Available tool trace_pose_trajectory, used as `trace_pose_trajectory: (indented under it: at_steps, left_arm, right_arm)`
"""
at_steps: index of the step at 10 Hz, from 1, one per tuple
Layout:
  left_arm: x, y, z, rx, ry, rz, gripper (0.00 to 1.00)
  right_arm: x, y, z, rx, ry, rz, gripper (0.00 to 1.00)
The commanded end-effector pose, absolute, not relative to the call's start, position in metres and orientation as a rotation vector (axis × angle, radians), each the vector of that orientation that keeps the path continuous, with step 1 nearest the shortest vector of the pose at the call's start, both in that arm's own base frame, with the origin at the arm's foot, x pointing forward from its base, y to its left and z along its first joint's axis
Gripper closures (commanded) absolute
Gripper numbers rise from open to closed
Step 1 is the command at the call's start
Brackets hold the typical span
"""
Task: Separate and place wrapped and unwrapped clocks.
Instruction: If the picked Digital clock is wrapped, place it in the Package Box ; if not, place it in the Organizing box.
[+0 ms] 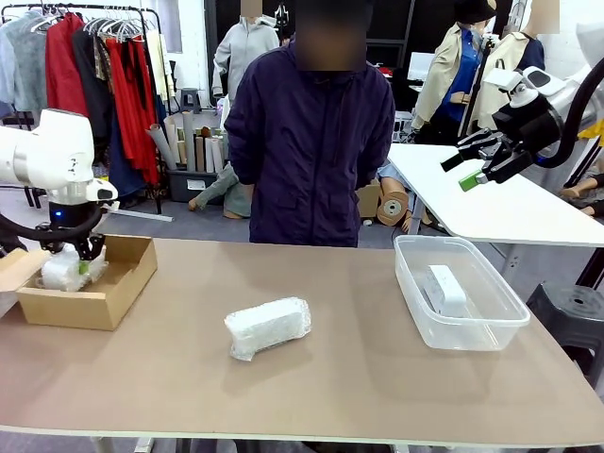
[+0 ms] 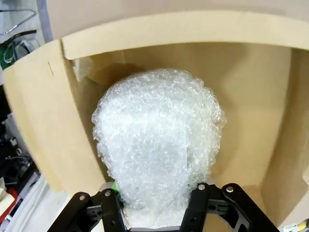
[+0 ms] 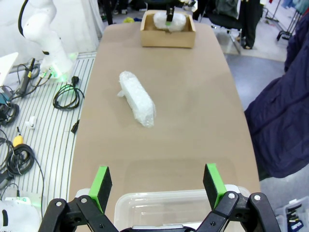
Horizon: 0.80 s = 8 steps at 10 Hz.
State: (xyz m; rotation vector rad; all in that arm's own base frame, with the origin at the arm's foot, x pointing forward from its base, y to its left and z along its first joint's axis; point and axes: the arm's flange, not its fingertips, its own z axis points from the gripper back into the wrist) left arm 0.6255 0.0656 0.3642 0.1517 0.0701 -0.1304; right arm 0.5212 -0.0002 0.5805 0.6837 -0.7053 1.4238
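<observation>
Jaws of the left gripper [image 2: 155, 212] are clamped on a bubble-wrapped clock [image 2: 159, 145], the lumpy white bundle squeezed between the two black fingers [image 2: 115, 212], with a sliver of green pad showing beside the wrap. In the left wrist view the bundle lies on its side inside the brown cardboard box [image 2: 251, 96], its far end reaching toward the box's back wall. In the front view the same gripper hangs straight down from the left arm into the box, which sits at the left edge of the brown table [image 1: 330, 377] with one flap folded outward. The right gripper [image 1: 462, 172] is held high at the right side, above and behind the clear plastic tub [image 1: 415, 293], its jaws spread wide apart and gripping nothing, the green fingertips [image 1: 469, 182] pointing toward the middle. In the right wrist view the two green pads [image 3: 101, 186] stand well apart by the far rim of the tub. An unwrapped clock [image 1: 446, 286], a smooth white rectangular block, lies flat on the tub's floor. A second bubble-wrapped clock [image 1: 268, 327] lies on its side on the bare tabletop near the middle, between the box and the tub and touching neither. A person [image 1: 307, 142] in a dark blue jacket stands at the far side of the table, arms behind the back.
</observation>
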Motion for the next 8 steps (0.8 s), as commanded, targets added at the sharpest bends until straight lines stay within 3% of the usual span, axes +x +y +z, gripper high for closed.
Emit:
trace_pose_trajectory:
  at_steps: [1,4,5,8]
  left_arm:
    - [0.63,0.07,0.368,0.105,0.047,-0.149,0.62]
    - [0.629,0.069,0.368,0.103,0.041,-0.14,0.04]
    - [0.628,0.069,0.369,0.11,0.042,-0.141,0.0]
    - [0.622,0.057,0.381,0.121,0.029,-0.12,0.0]
  right_arm:
    - [0.516,0.001,0.579,0.676,-0.706,1.437,0.0]
    - [0.516,0.001,0.579,0.676,-0.706,1.437,0.0]
    - [0.516,0.001,0.579,0.676,-0.706,1.437,0.0]
    - [0.516,0.001,0.579,0.676,-0.706,1.437,0.0]
